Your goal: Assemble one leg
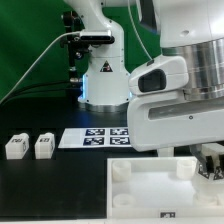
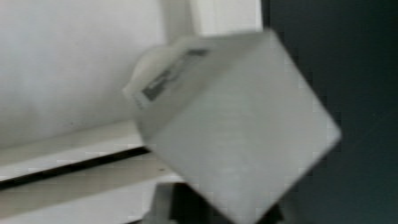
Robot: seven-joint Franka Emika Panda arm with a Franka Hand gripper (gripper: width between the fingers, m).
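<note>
Tray (image 1: 150, 186) and legs share the black table (image 1: 50, 195). The tray, a large white square piece, lies toward the exterior view's right, in the foreground. Three of its round corner sockets show, two at the left corners (image 1: 122, 172) and one further right (image 1: 185, 168). The part of its floor that can be seen is plain white.

The gripper (image 1: 211, 163) hangs over the tray's right part, at the edge of the exterior view, under the bulky white arm. Its fingers are dark and cropped there.

In the wrist view one leg (image 2: 240, 130) fills most of the picture. It is a white block, tilted on a corner, with a strip of its black-and-white tag showing on one face. Behind it lie the tray's pale surface (image 2: 63, 90) and a raised rim. The jaws clamp this leg.

Two further legs, the first spare leg (image 1: 15, 147) and the second spare leg (image 1: 43, 147), stand side by side on the table, well apart from the tray, at the exterior view's left. The marker board (image 1: 95, 138) lies flat between them and the arm.
</note>
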